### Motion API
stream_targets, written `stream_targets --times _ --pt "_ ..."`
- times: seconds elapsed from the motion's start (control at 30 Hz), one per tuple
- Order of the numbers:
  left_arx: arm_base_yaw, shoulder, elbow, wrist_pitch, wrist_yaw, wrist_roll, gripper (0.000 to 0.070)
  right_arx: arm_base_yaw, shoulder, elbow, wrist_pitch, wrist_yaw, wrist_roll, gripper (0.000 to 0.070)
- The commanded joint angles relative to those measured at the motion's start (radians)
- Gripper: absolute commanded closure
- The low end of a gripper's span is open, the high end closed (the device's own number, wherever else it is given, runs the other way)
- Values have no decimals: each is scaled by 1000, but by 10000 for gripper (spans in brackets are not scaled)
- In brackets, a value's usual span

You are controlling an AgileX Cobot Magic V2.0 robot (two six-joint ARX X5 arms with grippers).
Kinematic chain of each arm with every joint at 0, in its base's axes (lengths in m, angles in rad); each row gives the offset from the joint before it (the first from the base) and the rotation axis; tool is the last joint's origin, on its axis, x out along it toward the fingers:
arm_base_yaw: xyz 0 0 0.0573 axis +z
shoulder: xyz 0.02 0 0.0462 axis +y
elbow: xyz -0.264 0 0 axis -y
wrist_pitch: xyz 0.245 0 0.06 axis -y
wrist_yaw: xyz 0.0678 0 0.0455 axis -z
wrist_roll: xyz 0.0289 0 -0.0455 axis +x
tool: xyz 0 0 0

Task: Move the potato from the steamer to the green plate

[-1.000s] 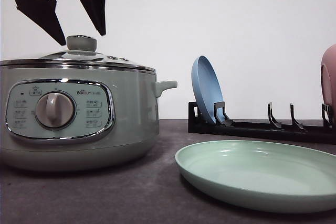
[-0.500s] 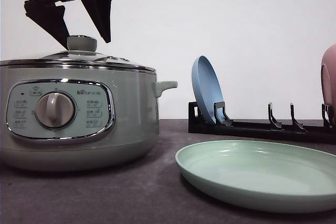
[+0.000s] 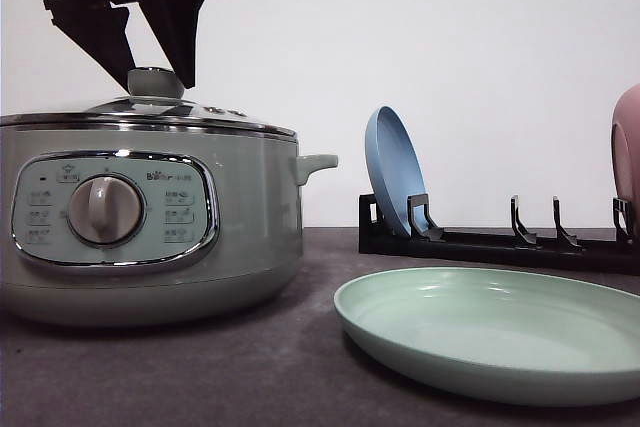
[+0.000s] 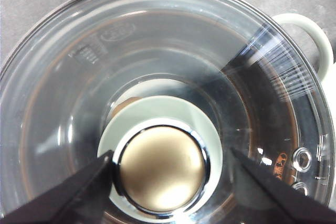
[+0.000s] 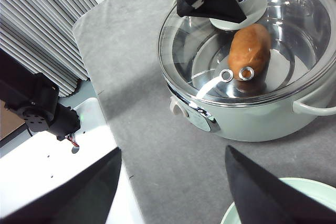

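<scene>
Though glare blurs it, potato [image 5: 250,51] seemingly lies under steamer [image 3: 150,227] lid [image 4: 168,103].

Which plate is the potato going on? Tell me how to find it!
Find the big pale green steamer on the dark table; the potato sits inside, under its glass lid. Just beside it, nearer the camera in the front view, the green plate lies flat. It is mint green and lying down, unlike the blue plate standing up in the black rack behind it.
</scene>
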State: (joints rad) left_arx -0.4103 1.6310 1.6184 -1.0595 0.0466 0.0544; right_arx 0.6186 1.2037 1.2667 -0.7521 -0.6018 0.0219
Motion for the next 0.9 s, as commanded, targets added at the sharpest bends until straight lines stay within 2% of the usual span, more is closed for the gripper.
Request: stream_targets --times 0.0,0.33,0.43,0.87 --pt "-5 21 28 4 -3 4 353 5 10 18 2 0 -15 311" --pt "-5 21 28 -14 -3 5 590 5 10 18 3 0 -16 311" --pt "-5 21 28 -19 -3 5 691 5 10 18 3 0 -16 311" --pt "-1 -8 30 -11 -3 5 697 5 10 18 3 0 -15 310"
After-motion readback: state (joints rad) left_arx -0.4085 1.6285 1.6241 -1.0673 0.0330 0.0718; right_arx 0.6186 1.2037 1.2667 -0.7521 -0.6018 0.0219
